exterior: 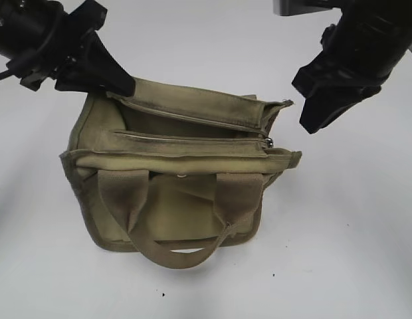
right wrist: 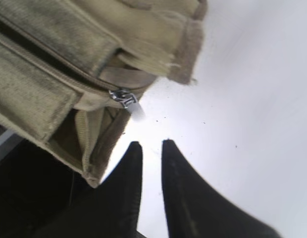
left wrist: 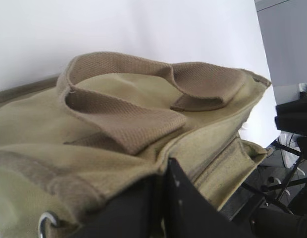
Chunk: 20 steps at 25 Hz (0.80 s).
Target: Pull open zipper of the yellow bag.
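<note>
**Zip standing open, both grippers at the bag's far corners**

I am looking at the bag [exterior: 179,179], which is sitting on the white table [exterior: 352,252] between my two grippers, handles [exterior: 173,246] drooping away from me toward the exterior camera. Its top is gaping along the zipper [exterior: 193,136], whose long axis is running from my left gripper across to my right one. I am judging the pull to be essentially done, since the mouth is showing open along nearly that whole line.

My right gripper [right wrist: 151,148] is hanging just off the bag's end corner, clear of the cloth, its two fingers parted by a narrow gap and holding nothing. The pull tab [right wrist: 126,99] is lying just ahead of those fingertips and a little to one side, at the very end of the zip line. So this is the nearer arm to the tab, and any further tug would be running along the zip's length, outward past the bag's end.

My left gripper [exterior: 116,83] is pressing at the opposite corner, touching the canvas there; whether it is pinching the fabric or merely resting on it I cannot tell.

The table is bare and white around me, with a few dark specks; beyond its edge some dark stands are showing.
</note>
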### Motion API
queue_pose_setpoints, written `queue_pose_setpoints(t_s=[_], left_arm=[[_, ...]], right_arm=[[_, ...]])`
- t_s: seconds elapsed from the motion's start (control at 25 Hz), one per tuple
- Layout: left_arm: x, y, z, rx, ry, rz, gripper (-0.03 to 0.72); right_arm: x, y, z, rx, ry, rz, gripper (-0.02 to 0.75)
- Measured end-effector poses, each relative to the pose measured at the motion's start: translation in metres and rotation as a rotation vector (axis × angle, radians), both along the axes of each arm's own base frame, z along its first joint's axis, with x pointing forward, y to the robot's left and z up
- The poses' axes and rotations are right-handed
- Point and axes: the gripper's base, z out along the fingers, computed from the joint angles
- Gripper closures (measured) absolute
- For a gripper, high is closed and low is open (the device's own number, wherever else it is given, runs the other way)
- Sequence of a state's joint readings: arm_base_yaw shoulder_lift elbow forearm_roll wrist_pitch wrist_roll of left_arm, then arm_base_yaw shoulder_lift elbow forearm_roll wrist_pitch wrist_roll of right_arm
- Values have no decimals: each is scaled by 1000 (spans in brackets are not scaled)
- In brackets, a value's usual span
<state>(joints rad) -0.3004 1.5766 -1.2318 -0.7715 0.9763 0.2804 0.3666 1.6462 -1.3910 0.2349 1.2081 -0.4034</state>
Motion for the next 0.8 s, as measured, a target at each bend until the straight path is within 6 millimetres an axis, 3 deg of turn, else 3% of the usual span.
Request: queue_pose_setpoints(t_s=[0.16, 0.28, 0.6, 0.8], left_arm=[[-7, 6, 11, 50, -61, -16, 503], [-21, 17, 30, 125, -160, -39, 418], [-84, 57, 70, 359, -274, -28, 390], [-138, 82, 59, 429, -297, 32, 388]], right_arm=[[-6, -12, 9, -39, -19, -125, 407], [-23, -21, 14, -54, -25, -176, 332], [-98, -50, 21, -34, -46, -260, 310], [-148, -69, 22, 3, -106, -277, 310]])
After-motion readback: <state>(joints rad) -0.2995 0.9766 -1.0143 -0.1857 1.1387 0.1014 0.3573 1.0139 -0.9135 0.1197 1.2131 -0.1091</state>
